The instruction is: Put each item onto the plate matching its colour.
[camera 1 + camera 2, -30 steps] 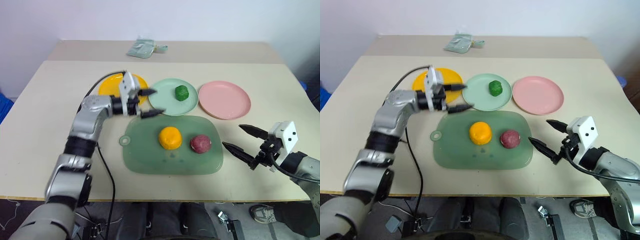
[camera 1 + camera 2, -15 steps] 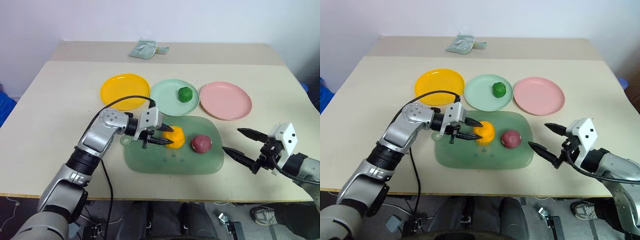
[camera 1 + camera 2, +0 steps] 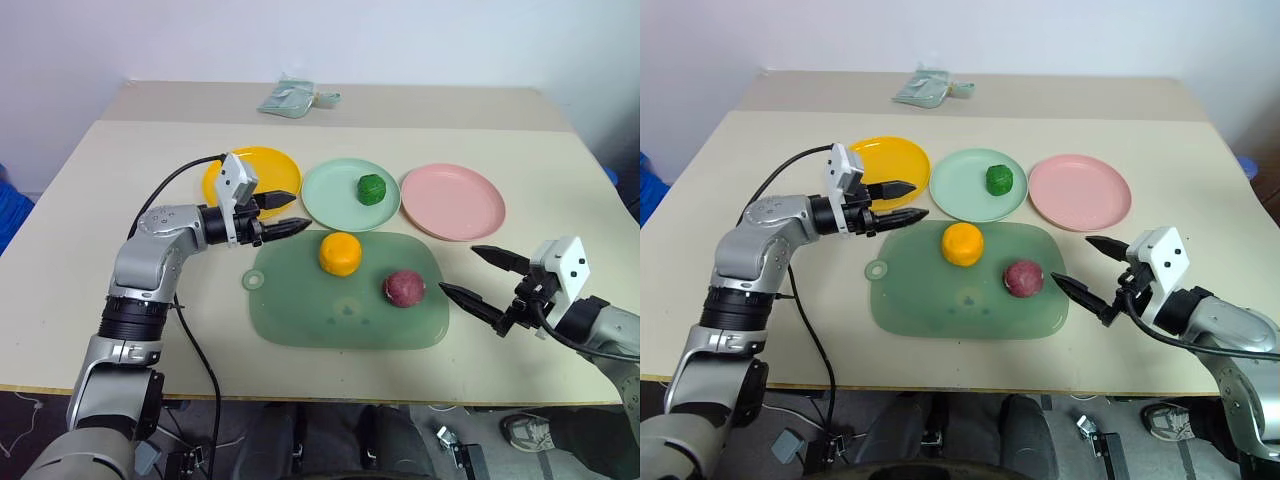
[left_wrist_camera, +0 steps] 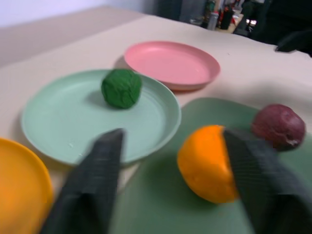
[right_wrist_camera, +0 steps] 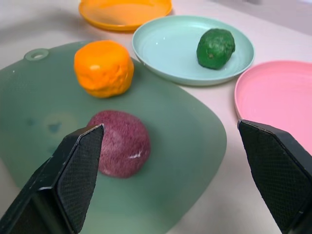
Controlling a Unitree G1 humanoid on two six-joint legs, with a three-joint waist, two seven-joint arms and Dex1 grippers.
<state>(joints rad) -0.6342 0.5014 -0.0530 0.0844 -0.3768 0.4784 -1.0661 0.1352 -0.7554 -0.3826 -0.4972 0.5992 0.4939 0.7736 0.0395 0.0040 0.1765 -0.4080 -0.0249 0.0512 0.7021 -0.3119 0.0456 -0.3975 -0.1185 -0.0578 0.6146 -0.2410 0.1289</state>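
Left end effector (image 3: pixel 284 213) hovers level, spread, beside yellow plate (image 3: pixel 228 176).

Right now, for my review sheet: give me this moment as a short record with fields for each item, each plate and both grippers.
green item: on the mint green plate, already matched
orange item: on the green board, near its far edge
maroon item: on the green board, right of the orange item
yellow plate: bare
pink plate: bare
left gripper: open, holding nothing, over the yellow plate's near edge
right gripper: open, holding nothing, right of the board
done: one of three
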